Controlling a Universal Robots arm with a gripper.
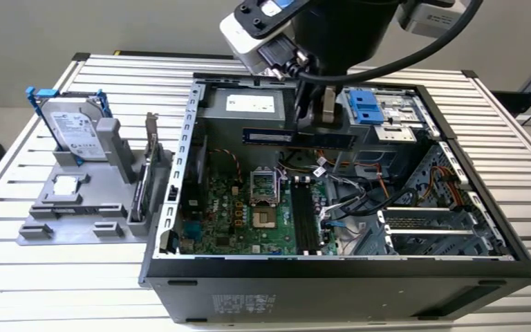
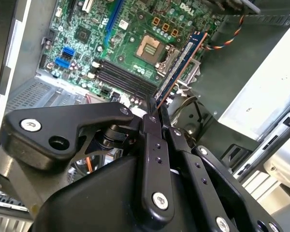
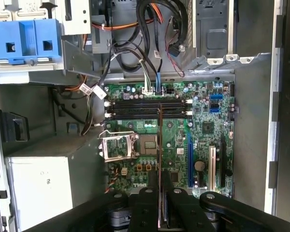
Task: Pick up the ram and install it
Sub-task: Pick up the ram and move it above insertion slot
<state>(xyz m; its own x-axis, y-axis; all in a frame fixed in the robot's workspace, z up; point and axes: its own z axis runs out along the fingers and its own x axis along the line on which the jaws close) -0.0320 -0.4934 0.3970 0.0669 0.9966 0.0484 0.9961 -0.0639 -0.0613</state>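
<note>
Slatted table (image 1: pixel 524 173), open computer case (image 1: pixel 339 280); hand (image 2: pixel 156 116) grips ram (image 2: pixel 181 65) above motherboard (image 1: pixel 238 218).

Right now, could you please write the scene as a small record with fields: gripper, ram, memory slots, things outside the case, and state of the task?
gripper: the gripper is shut on the ram, over the open computer case
ram: held above the motherboard, not seated in any slot
memory slots: the memory slots are dark and look empty
outside the case: hard drive and upright card in a grey holder, on the exterior view's left
task state: ram picked up, not yet installed
</note>
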